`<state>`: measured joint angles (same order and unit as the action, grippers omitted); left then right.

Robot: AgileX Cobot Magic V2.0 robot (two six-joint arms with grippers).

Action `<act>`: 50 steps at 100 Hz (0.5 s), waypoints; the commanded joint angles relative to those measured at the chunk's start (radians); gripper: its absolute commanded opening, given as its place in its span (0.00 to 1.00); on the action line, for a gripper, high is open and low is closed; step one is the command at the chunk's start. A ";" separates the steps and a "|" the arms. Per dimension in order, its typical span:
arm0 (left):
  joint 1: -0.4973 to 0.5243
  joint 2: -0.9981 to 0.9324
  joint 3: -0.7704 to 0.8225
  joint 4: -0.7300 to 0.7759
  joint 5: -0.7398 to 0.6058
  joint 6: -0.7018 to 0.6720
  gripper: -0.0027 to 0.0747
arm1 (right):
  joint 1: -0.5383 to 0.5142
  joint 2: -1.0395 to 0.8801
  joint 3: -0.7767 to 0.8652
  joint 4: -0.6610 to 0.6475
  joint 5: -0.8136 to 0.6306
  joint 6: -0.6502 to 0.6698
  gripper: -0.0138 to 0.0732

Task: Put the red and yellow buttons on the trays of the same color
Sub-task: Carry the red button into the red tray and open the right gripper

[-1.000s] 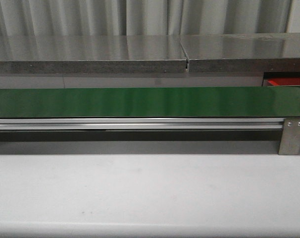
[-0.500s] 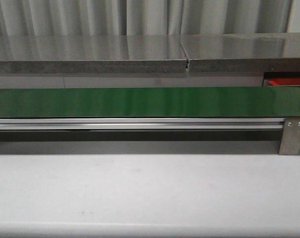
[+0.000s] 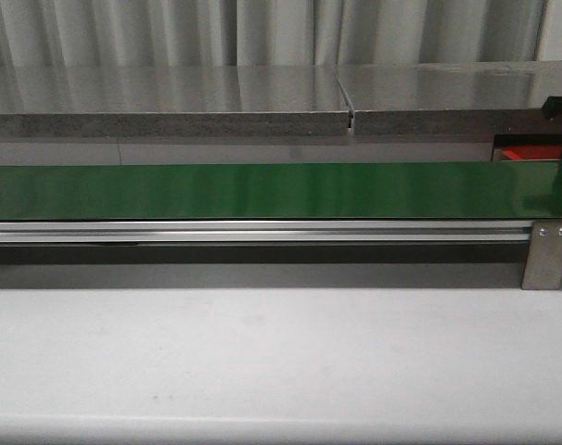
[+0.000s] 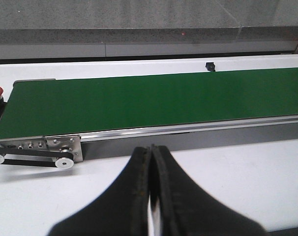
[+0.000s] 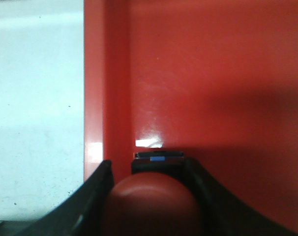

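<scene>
The right gripper (image 5: 151, 206) hangs over the red tray (image 5: 213, 73), its jaws clamped around a red button (image 5: 151, 204) just inside the tray's rim. The left gripper (image 4: 151, 196), jaws pressed together and empty, hovers above the white tabletop (image 4: 247, 182) on the near side of the green conveyor belt (image 4: 154, 101).

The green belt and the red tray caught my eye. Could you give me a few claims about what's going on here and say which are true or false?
1. The green belt carries several buttons. False: its visible surface is bare.
2. The right gripper holds a red button. True.
3. That button hangs over the red tray. True.
4. The left gripper is wide open. False: its fingers are pressed together, holding nothing.
5. A yellow tray sits on the belt. False: none is visible.
</scene>
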<state>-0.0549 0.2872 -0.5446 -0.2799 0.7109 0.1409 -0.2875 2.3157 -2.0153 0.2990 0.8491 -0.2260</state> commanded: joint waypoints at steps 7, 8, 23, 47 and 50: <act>-0.007 0.009 -0.027 -0.020 -0.075 -0.009 0.01 | -0.004 -0.063 -0.035 0.026 -0.052 -0.003 0.58; -0.007 0.009 -0.027 -0.020 -0.075 -0.009 0.01 | -0.004 -0.065 -0.035 0.026 -0.054 -0.003 0.60; -0.007 0.009 -0.027 -0.020 -0.075 -0.009 0.01 | -0.004 -0.087 -0.035 0.028 -0.054 -0.003 0.76; -0.007 0.009 -0.027 -0.020 -0.075 -0.009 0.01 | -0.004 -0.163 -0.033 0.023 0.000 -0.005 0.76; -0.007 0.009 -0.027 -0.020 -0.075 -0.009 0.01 | -0.004 -0.175 -0.033 0.021 0.009 -0.005 0.76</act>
<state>-0.0549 0.2872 -0.5446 -0.2799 0.7109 0.1409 -0.2875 2.2455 -2.0179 0.3065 0.8648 -0.2260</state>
